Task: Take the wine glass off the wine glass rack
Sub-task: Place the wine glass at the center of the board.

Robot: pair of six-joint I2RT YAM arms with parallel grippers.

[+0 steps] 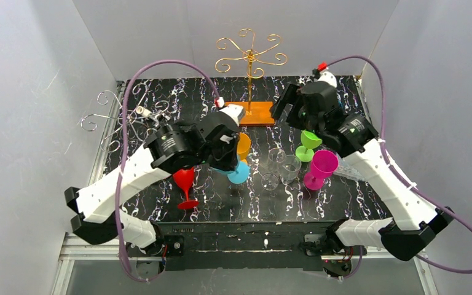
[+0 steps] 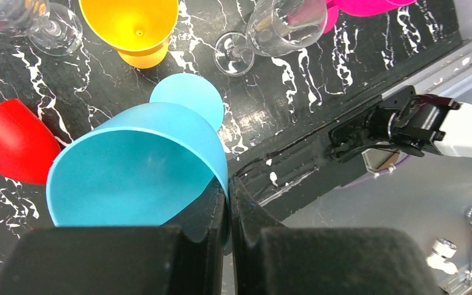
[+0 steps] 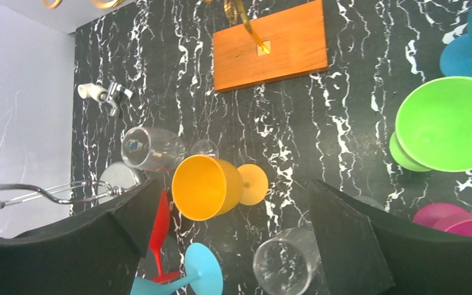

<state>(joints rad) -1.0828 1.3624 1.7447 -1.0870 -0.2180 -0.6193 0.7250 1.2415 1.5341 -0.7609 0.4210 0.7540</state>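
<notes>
The left jaws were clamped shut on the rim of the blue wine glass (image 2: 135, 166), held tilted over the table (image 2: 319, 80), well apart from the gold rack (image 1: 250, 61). The right jaws stood wide apart, holding nothing. The glass's stem was in view; whether its foot touched the table was unclear.

White-and-black arms (image 1: 129, 175), purple cables (image 1: 160, 62)

Rack (image 1: 250, 58) on wood base (image 1: 255, 114) sits back-centre of table (image 1: 221, 206); 2nd rack (image 1: 112, 120) at left edge; glasses (image 1: 290, 167) clustered mid-table, in front of base.
</notes>
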